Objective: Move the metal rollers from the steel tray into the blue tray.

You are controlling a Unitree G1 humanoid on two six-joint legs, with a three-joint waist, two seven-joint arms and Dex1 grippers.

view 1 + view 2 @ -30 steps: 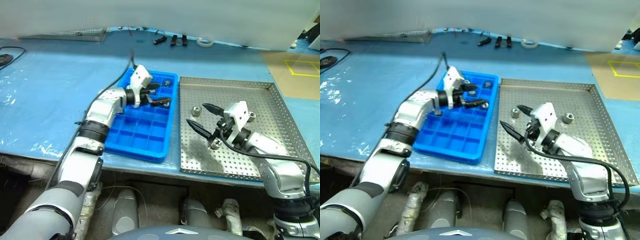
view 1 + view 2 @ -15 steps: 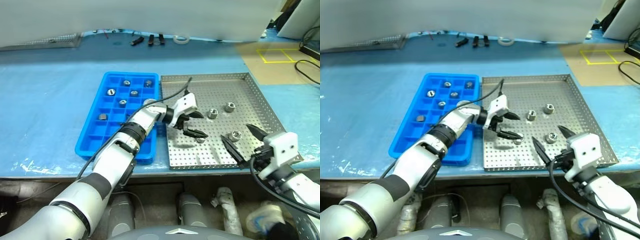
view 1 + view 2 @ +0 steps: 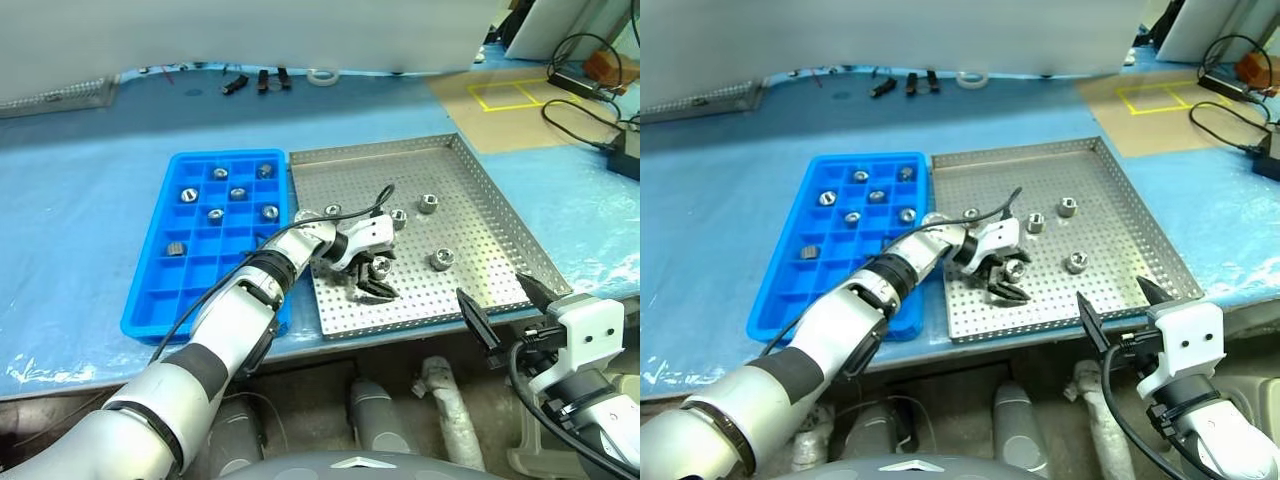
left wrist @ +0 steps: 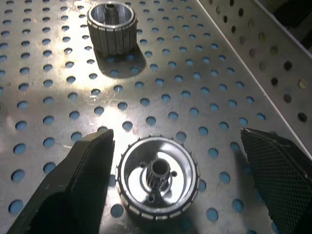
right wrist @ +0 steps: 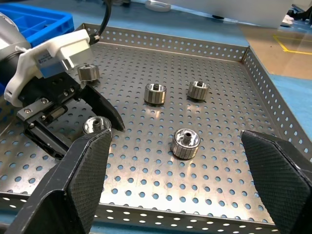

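The steel tray (image 3: 470,225) lies right of the blue tray (image 3: 205,300). Several metal rollers stand on its perforated floor, among them one (image 3: 428,204) toward the back and one (image 3: 440,259) nearer the front. My left gripper (image 3: 380,274) reaches across onto the steel tray, lowered and open. One roller (image 4: 158,183) stands upright between its fingers (image 4: 73,190), close to one of them and apart from the other. My right gripper (image 3: 491,290) hangs open and empty off the tray's front right edge. Several rollers, such as one (image 3: 238,193), sit in the blue tray's far compartments.
The trays rest on a blue-covered table (image 3: 80,200). Small black tools (image 3: 258,79) and a tape roll (image 3: 321,75) lie along its far edge. Cables (image 3: 590,85) run on the table at the far right, by a yellow marking (image 3: 505,95).
The camera has swung right. My left gripper has gone from the blue tray over to the steel tray and sunk around a roller. My right gripper has drawn back off the tray. Both stayed open.
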